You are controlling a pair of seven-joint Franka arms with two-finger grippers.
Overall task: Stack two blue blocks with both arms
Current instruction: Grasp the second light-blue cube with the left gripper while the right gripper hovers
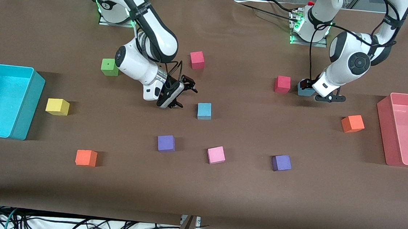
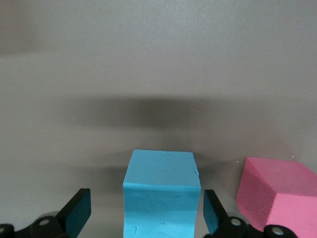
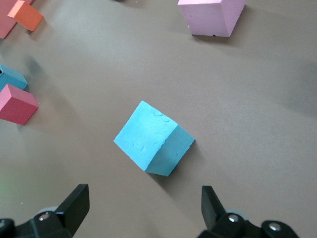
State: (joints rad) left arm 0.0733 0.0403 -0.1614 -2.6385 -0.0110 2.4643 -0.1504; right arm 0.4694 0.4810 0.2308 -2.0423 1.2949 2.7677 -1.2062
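One blue block point(image 1: 204, 111) lies mid-table; it also shows in the right wrist view as a blue block point(image 3: 153, 144). My right gripper point(image 1: 183, 95) hangs open just beside it, toward the right arm's end, its jaws point(image 3: 143, 208) empty and short of the cube. The other blue block point(image 1: 305, 91) sits beside a red cube point(image 1: 282, 84), toward the left arm's end. My left gripper point(image 1: 317, 91) is down around it, open. In the left wrist view the blue block point(image 2: 162, 193) stands between the fingers point(image 2: 77, 213) with a gap on each side.
A cyan bin point(image 1: 25, 115) stands at the right arm's end and a pink bin point(image 1: 383, 121) at the left arm's end. Loose cubes lie about: green point(image 1: 109, 67), yellow point(image 1: 57, 106), red point(image 1: 197, 59), two orange point(image 1: 86, 157) point(image 1: 352, 123), two purple point(image 1: 166, 143) point(image 1: 281, 163), pink point(image 1: 216, 154).
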